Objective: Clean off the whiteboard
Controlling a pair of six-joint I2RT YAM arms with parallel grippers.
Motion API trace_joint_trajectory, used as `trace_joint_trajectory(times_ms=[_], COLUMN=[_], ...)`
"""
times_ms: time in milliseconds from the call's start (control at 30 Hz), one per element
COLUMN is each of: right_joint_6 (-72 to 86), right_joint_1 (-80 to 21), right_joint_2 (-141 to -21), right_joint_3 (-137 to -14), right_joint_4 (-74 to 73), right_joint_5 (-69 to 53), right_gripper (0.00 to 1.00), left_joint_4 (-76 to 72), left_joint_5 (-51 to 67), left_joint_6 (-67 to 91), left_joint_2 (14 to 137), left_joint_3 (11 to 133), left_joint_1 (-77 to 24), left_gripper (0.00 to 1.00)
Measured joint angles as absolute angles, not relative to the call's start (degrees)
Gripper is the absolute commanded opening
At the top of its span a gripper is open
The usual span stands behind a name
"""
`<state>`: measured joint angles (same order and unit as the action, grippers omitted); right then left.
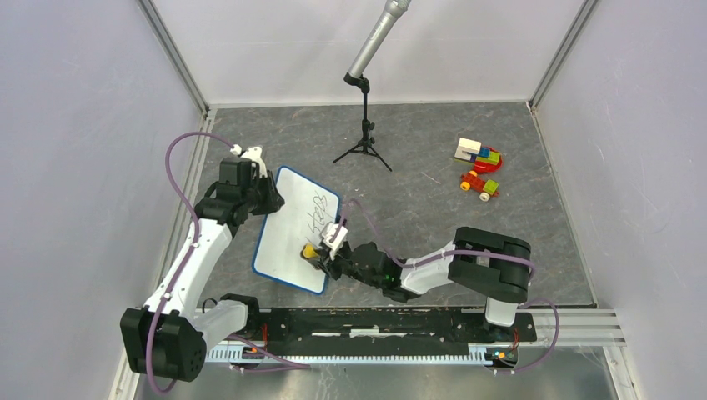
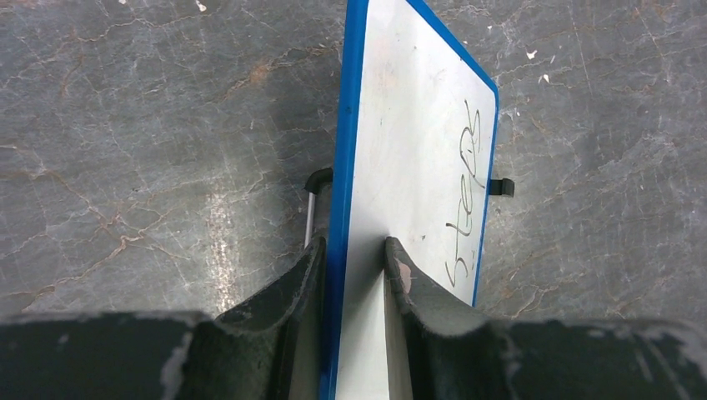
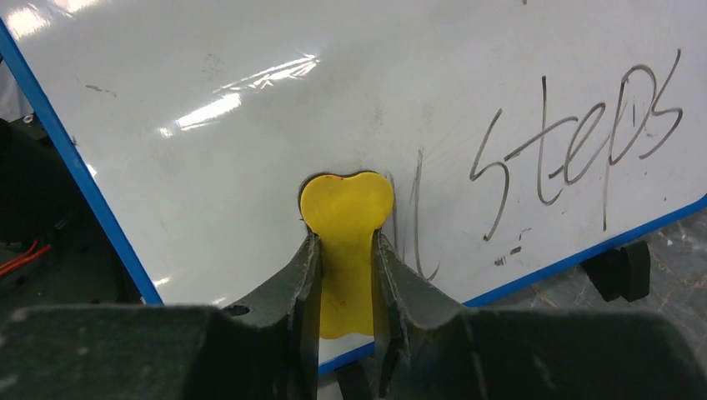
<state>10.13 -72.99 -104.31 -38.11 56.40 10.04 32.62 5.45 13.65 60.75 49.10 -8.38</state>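
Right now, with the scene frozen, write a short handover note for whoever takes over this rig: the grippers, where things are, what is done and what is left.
The left gripper is shut on the blue rim of the whiteboard, holding it tilted.
The right gripper is shut on a yellow eraser, whose tip is against the board face just on the near side of the handwriting.
Done: board steadied, eraser in place.
Left: the word "steps" and a loose stroke beside the eraser are unwiped.
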Motion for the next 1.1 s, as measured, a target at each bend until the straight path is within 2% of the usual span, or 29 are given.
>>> trace_joint_trajectory(times_ms=[167,333,500,800,1100], right_joint_6=[7.31,7.27,10.31,15.86,12.67], right_joint_1=[-73.49,-73.12,-71.22,-67.94,-69.71], right_joint_2=[-104.22,-106.19,-106.89,-106.83,-105.58], right_joint_3=[-45.69,-52.80,-50.85,-37.34,-39.64], right_joint_4=[48.99,48.12,52.12,60.84,55.51], right_joint_5=[10.85,9.30,6.79,6.83,9.96], right_gripper=[0.16,0.16,0.16,0.16,0.16], left_joint_4=[32.40,32.42,32.16,32.08,31.99], left_joint_5=[4.99,4.84,4.62,4.58,4.43], left_joint_6=[13.47,13.47,13.50,13.50,13.47], left_joint_2=[60.66,60.31,60.29,60.14,59.72], left_joint_3=[49.10,48.95,48.77,48.73,48.69], left_joint_1=[-8.38,-8.56,-8.69,-8.82,-8.86], left_gripper=[0.02,0.02,0.02,0.02,0.02])
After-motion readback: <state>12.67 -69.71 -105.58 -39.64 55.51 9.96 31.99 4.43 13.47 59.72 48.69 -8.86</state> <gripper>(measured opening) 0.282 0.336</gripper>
